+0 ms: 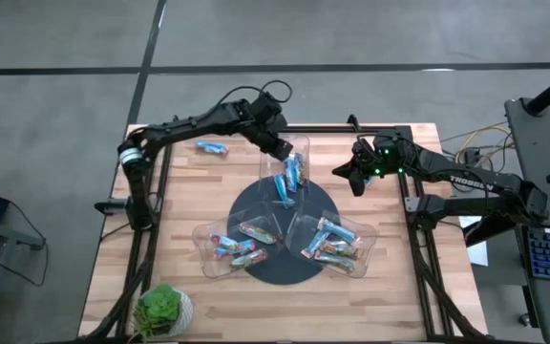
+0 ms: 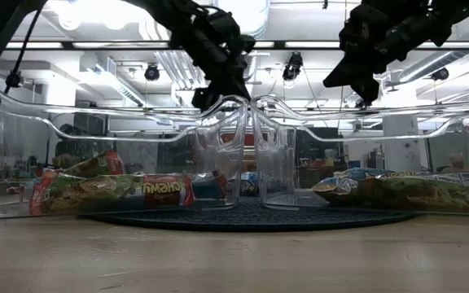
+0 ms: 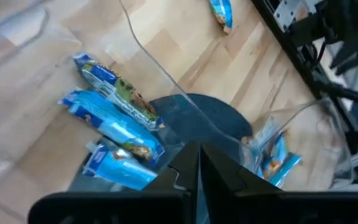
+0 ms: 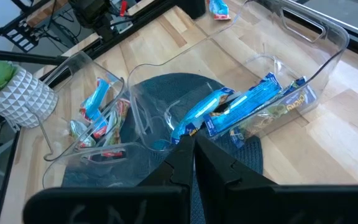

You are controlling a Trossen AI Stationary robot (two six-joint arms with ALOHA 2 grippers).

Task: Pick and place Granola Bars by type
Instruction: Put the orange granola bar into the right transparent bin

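Left gripper (image 1: 284,151): fingers closed, empty, above far clear tray (image 1: 303,145) of blue granola bars (image 1: 289,179). Right gripper (image 1: 344,173): closed, empty, raised nearby.

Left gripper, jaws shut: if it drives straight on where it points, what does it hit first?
Probably the blue bars in the clear tray under the left gripper; depth is unclear, so the tray's wall might come first.

I see a grey floor (image 1: 55,115) crossed by dark seams around the wooden desk (image 1: 390,287). Beyond the desk, bright ceiling lights (image 2: 88,16) and ducts (image 2: 169,69) hang over a cluttered workshop.
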